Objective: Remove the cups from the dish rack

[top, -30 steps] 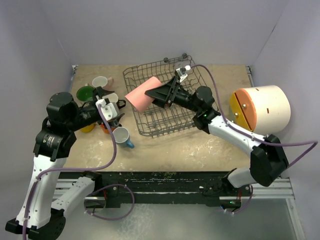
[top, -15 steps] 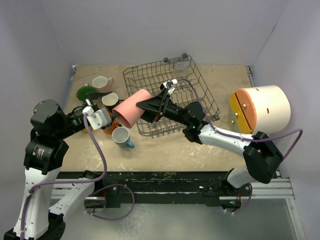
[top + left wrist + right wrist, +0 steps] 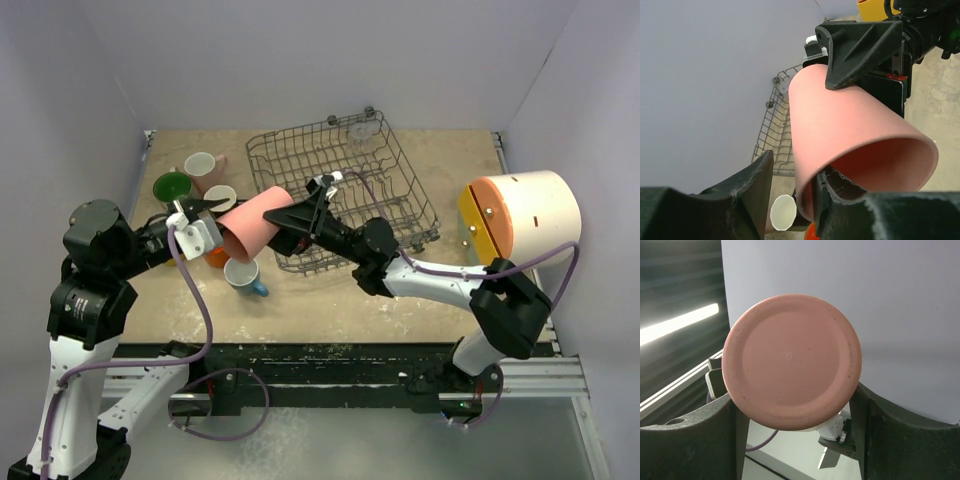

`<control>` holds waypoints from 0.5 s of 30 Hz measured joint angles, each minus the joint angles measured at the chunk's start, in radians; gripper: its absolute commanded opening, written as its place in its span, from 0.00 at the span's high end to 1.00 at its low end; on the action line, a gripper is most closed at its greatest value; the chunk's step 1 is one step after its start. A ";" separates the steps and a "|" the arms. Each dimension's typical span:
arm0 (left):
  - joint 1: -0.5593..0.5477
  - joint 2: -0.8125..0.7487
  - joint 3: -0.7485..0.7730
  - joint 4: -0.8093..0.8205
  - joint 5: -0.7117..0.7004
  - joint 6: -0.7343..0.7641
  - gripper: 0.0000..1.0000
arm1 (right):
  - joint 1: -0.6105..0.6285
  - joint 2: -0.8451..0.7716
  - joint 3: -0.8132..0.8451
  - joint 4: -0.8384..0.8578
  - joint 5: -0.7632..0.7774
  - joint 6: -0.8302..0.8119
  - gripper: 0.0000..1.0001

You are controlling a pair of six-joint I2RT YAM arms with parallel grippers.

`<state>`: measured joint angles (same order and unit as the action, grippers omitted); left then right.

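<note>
Top external: within the last second the right gripper [image 3: 290, 218], clamped on the tall pink tumbler [image 3: 252, 226], carried it out of the dish rack [image 3: 405, 185] leftward. The left gripper [image 3: 208, 210] is closing, jaws astride its rim. Handover likely next.

Plain salmon-pink tumbler [image 3: 252, 224] showing left of the dark grey dish rack [image 3: 405, 195]; green-lined mug [image 3: 172, 187] sitting farther left of it

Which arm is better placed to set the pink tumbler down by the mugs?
Probably left: the left pincer, closing, straddles the pink tumbler's rim beside the mugs; the right pincer holding it is stretched far across.
</note>
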<state>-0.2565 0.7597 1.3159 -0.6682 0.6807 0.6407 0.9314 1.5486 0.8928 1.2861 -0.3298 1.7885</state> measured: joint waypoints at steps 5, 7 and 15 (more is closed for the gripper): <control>0.000 0.002 0.000 -0.024 0.002 -0.013 0.91 | 0.013 0.011 0.000 0.004 0.027 0.011 0.34; 0.000 0.003 -0.001 -0.034 0.000 -0.012 1.00 | 0.014 0.008 -0.006 0.000 0.029 0.012 0.15; 0.000 0.065 0.020 -0.158 0.013 0.032 1.00 | -0.039 -0.156 -0.023 -0.399 0.022 -0.238 0.00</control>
<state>-0.2569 0.8249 1.3357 -0.8261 0.6937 0.6724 0.8921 1.3930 0.8696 0.8867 -0.3077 1.5505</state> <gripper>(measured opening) 0.058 0.998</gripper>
